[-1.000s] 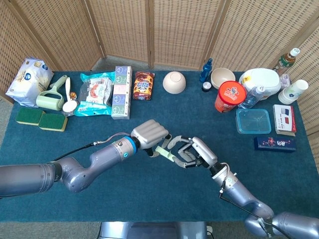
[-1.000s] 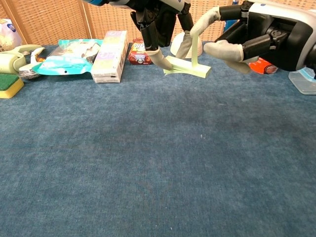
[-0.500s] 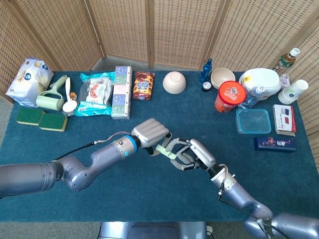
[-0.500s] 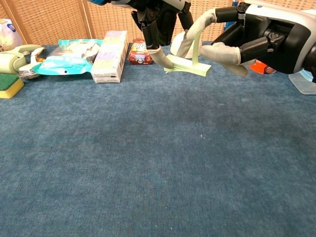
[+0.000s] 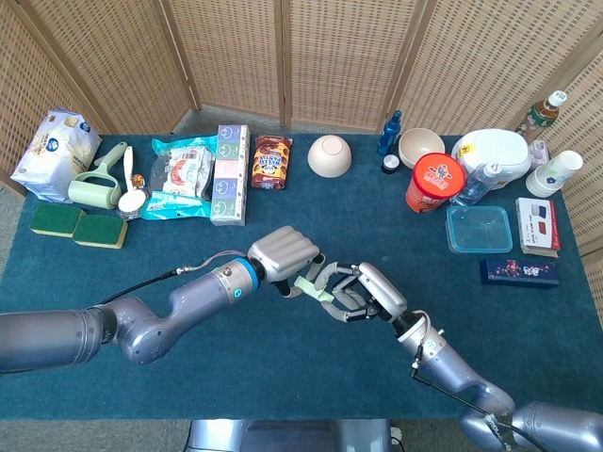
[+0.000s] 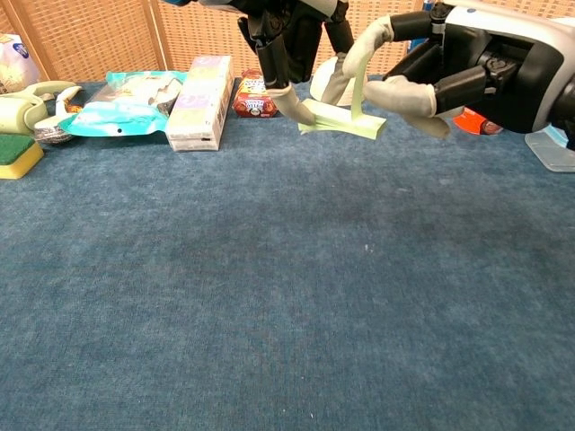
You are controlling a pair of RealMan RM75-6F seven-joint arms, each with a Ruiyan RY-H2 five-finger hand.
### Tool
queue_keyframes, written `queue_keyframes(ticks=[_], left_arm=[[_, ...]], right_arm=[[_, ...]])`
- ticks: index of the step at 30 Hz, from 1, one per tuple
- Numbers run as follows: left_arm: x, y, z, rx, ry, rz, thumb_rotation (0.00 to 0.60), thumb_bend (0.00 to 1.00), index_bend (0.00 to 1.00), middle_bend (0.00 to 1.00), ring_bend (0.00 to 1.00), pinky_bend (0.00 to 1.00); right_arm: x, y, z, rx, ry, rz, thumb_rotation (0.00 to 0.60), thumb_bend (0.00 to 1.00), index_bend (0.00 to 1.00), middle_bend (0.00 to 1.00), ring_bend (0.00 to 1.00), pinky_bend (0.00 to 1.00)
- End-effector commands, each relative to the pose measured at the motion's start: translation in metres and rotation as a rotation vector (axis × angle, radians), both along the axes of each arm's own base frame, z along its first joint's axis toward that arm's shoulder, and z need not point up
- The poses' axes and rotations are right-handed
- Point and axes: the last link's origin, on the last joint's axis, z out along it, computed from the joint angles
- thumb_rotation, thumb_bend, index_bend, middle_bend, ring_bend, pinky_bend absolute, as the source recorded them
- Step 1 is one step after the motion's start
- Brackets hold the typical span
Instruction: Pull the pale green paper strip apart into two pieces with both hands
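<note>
The pale green paper strip hangs above the blue cloth near the table's middle. My left hand pinches its left end from above. In the chest view the strip runs flat to the right from the left hand's fingertips, and one part bends upward along an upper finger of my right hand. The right hand has its fingers spread around the strip's right end, with the thumb just above the flat part. No pinch by the right hand shows.
Along the far edge stand a bowl, a red canister, a clear lidded box, a snack box and a tall carton. Sponges lie at the far left. Blue cloth lies in front of the hands.
My right hand has shifted slightly left, closer to the left hand. The strip's upright part now lies nearer the right hand's upper finger. The left hand stays in place.
</note>
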Motion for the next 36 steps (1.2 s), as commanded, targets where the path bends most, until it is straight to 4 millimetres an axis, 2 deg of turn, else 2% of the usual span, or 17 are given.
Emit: queue_keyframes(ticks=[1, 36], left_arm=[[-0.0003, -0.0006, 0.001, 0.001, 0.001, -0.002, 0.6, 0.45, 0.78, 1.0, 1.0, 1.0], [-0.0038, 0.0012, -0.0019, -0.005, -0.001, 0.01, 0.6, 0.45, 0.78, 1.0, 1.0, 1.0]], right_arm=[[0.0002, -0.0003, 0.0001, 0.0, -0.001, 0.0, 0.6, 0.41, 0.49, 0.97, 0.96, 0.85], [-0.0002, -0.0022, -0.0016, -0.01, 0.004, -0.006, 0.6, 0.44, 0.61, 0.99, 0.97, 0.85]])
